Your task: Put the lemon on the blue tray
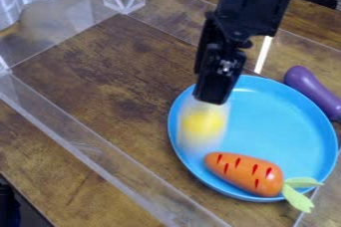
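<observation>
Sitting blurred on the left part of the blue tray (306, 121), the lemon (204, 123) is just below the end effector (214, 85), clear of its open jaws. Carrot (249, 172) lies at the tray's near edge; eggplant (314, 88) is on the tabletop (94, 82) right of the tray.
</observation>
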Controlling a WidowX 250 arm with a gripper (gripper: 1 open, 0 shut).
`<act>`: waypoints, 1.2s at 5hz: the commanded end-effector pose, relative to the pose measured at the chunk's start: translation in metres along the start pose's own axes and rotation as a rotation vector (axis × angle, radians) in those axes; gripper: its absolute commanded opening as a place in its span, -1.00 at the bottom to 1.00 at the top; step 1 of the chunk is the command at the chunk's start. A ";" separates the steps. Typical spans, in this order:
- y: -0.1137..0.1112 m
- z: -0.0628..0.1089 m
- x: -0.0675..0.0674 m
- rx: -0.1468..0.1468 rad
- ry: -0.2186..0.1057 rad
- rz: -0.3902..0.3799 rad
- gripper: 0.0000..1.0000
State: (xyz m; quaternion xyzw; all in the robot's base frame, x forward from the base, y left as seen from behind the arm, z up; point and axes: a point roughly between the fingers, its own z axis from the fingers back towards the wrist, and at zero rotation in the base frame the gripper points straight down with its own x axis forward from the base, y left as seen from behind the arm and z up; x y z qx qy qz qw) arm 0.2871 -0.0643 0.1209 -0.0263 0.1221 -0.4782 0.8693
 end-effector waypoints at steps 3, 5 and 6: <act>0.001 -0.024 0.010 -0.015 -0.039 0.133 1.00; 0.030 -0.044 -0.019 -0.027 -0.039 0.204 1.00; 0.043 -0.036 -0.019 -0.043 -0.051 0.286 1.00</act>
